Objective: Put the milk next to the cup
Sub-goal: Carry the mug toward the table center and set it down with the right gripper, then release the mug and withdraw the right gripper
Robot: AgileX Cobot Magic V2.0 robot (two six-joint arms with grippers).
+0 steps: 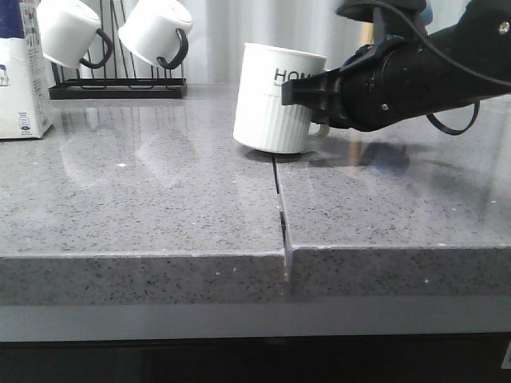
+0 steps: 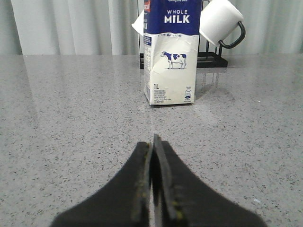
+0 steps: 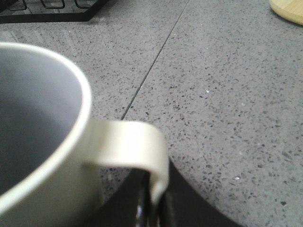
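Black right gripper (image 3: 152, 201) starts to open on the white handle of the white ribbed ceramic mug (image 1: 278, 100) — lettering partly hidden. Left gripper (image 2: 154, 182) — fingers together, empty — faces the blue-topped white milk carton (image 2: 170, 56), top cropped.

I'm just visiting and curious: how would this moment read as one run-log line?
right gripper: starting to open on cup handle | left gripper: shut, empty | milk: upright by rack, far from cup

Speckled grey stone counter (image 1: 144, 199), polished and reflective. My right gripper (image 3: 150, 201), matt black plastic, starts to open on the cup (image 1: 275, 100): glossy white ceramic, ribbed below. Far left, the milk (image 2: 170, 52), smooth printed carton board. Behind it, a black wire rack (image 1: 120, 88) holds glossy white mugs (image 1: 156, 30).
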